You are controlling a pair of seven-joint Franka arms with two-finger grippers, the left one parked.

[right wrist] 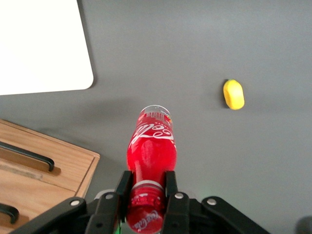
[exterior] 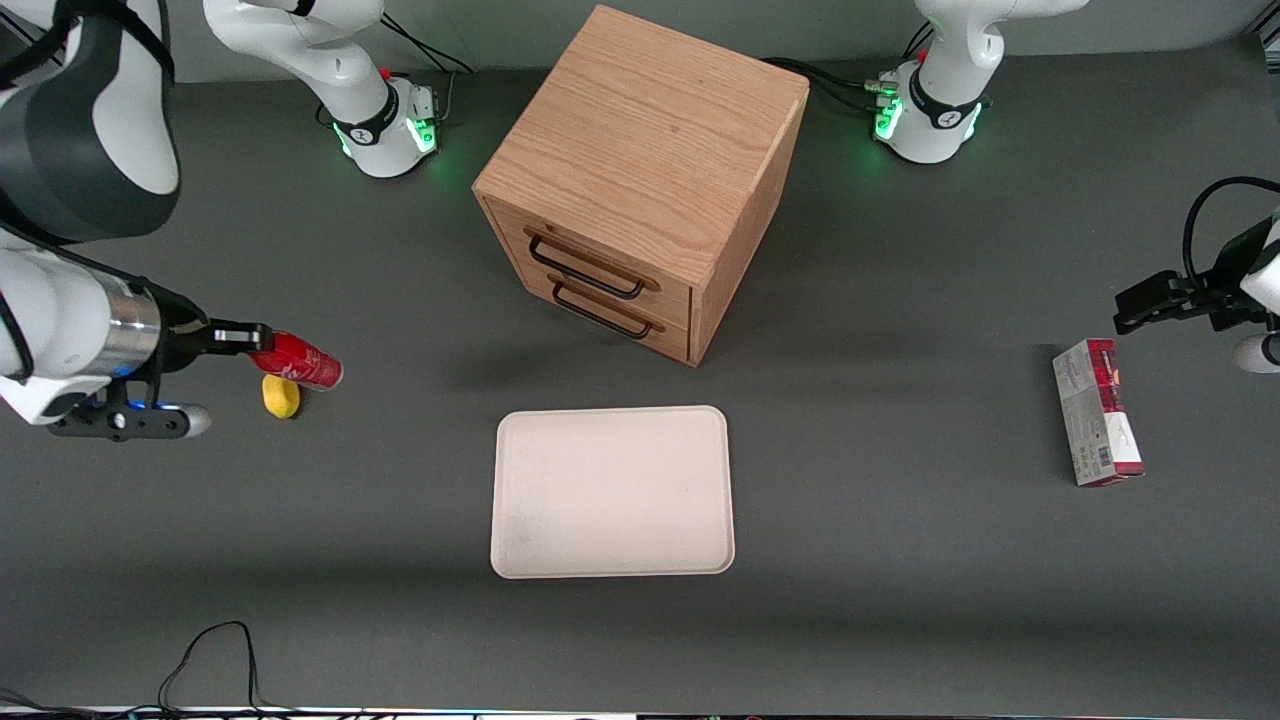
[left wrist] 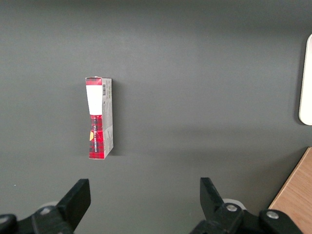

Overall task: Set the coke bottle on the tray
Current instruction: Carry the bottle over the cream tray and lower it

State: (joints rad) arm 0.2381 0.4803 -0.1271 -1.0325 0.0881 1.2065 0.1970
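Gripper is hanging above the table at the working arm's end, and you are seeing its two fingers pinching the neck of the bottle just below the red cap. The bottle is hanging roughly upright in that grip, its base pointing down, and the wrist camera is showing the white lettering on its red body. It is off the table, with grey surface showing under it.

Under the bottle and slightly nearer the front camera, a small yellow lemon-like object is sitting on the table; whether the bottle is touching it you cannot tell from the front, though the wrist view is showing the two well apart.

Moving along, the tray is lying flat with nothing on it, well apart from the bottle. Farther from the front camera than the tray, the cabinet is standing with its two drawers shut and their dark handles facing the tray at an angle.

Toward the parked arm's end, a red-and-grey carton is lying on its side on the table.
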